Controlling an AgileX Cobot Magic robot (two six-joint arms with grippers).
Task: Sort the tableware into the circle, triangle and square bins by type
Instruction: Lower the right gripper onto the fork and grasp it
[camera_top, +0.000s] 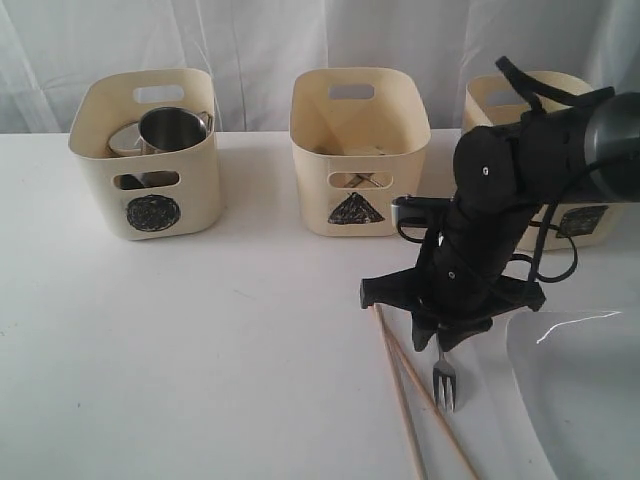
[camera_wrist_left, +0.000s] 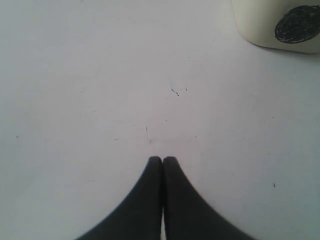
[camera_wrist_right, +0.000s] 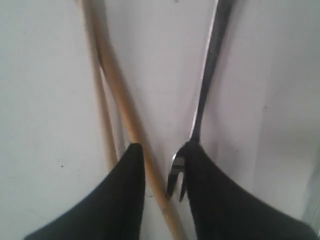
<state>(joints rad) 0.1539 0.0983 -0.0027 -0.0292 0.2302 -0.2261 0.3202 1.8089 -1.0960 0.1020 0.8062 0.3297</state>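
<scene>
Right wrist view: the right tool (camera_wrist_right: 166, 150) stands partly apart, low over the white worktop (camera_wrist_right: 45, 125). One of the wooden chopsticks (camera_wrist_right: 122, 105) runs slantwise through the gap between its fingers. The tines of the steel fork (camera_wrist_right: 200, 110) sit close against the inner edge of one finger. Whether the fingers press on either cannot be told.

In the exterior view, chopsticks and fork lie on the worktop near the large white plate (camera_top: 585, 400), in front of the triangle bin (camera_top: 360, 150). The left tool (camera_wrist_left: 162, 159) is pressed together on nothing, over bare worktop near the circle bin (camera_wrist_left: 255, 25), which holds a steel mug (camera_top: 172, 128).
</scene>
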